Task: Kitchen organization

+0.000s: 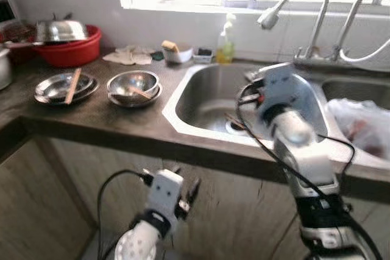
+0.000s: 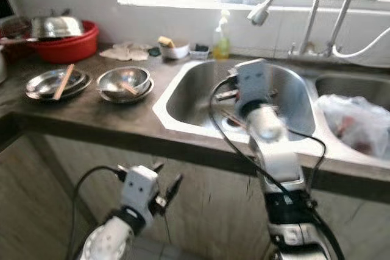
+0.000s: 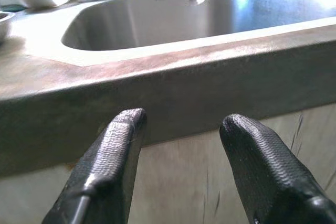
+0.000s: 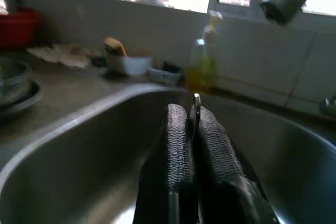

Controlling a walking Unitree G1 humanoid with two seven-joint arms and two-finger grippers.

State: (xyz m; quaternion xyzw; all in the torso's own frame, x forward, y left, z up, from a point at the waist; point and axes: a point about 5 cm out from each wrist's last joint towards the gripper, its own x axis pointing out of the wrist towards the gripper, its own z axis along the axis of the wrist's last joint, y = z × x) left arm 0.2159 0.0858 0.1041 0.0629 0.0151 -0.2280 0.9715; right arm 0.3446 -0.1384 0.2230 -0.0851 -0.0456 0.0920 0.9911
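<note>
While the right end effector (image 4: 190,129) hangs over the sink (image 1: 201,92) pinching a thin metal utensil (image 4: 196,109), left end effector (image 3: 181,169) spread empty below the worktop (image 1: 97,114) front edge

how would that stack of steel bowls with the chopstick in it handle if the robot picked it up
The steel bowls look thin and polished, so probably light but slippery for black fingers. They are nested, so the top one may slide. The chopstick lies loose inside and would likely roll out if tipped.

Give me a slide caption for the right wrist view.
Right gripper pinches a thin metal utensil over the steel sink, soap bottle behind.
</note>
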